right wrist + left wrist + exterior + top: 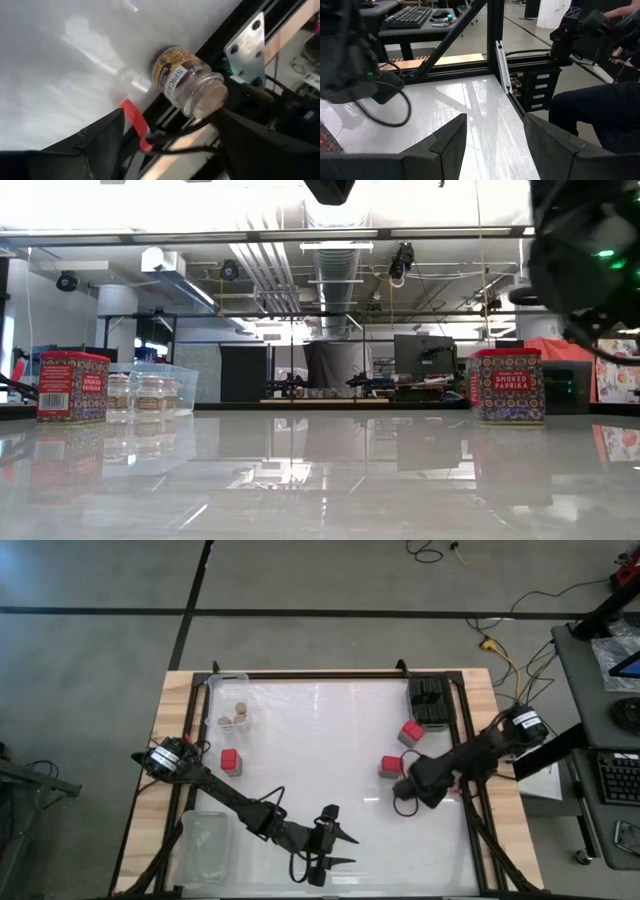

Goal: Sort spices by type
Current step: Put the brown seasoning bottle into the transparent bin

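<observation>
A round tan-topped spice jar (187, 80) stands on its base at the table's right edge, beside the black frame rail. My right gripper (170, 120) hovers open above it, one finger on either side, touching nothing; in the high view the right arm (420, 783) hides the jar. Two red spice tins (412, 732) (390, 766) sit just beyond that arm, a third (231, 760) at the left. Black spice boxes (430, 700) stand at the far right corner. More tan-topped jars (238, 718) sit in a clear tray (228, 683). My left gripper (335, 850) waits open near the front edge.
A second clear tray (205, 845) lies at the near left corner. A red strip (135, 122) and a black cable (175, 150) run along the frame rail beside the jar. The middle of the white table top (320, 750) is bare.
</observation>
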`<state>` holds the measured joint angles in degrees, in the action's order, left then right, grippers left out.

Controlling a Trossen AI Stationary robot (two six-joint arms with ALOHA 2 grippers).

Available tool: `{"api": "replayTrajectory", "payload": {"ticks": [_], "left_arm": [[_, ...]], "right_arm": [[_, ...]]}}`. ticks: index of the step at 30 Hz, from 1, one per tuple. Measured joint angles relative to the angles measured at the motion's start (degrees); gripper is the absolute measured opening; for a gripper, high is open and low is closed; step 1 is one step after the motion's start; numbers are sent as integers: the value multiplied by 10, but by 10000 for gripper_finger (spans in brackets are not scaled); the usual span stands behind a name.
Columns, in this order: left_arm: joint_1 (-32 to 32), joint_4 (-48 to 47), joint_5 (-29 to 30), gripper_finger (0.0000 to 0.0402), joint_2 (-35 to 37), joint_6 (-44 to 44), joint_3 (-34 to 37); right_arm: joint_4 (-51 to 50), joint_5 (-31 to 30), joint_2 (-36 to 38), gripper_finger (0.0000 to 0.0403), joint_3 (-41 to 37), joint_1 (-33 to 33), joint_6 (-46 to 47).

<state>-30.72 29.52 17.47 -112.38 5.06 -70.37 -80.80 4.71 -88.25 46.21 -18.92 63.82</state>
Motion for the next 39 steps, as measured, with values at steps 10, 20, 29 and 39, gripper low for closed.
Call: {"api": "replayTrajectory", "payload": {"ticks": [10,20,29,39], "left_arm": [[-8,4,0,182,0,4,0],[-12,8,0,182,0,-6,0],[-12,14,0,182,0,-7,0],[-31,10,-1,182,-8,15,0]], "right_arm": [[49,-14,1,270,-13,-52,70],[55,-29,10,282,101,-129,113],[54,-67,16,323,102,-157,187],[82,-94,53,338,88,-160,214]]}}
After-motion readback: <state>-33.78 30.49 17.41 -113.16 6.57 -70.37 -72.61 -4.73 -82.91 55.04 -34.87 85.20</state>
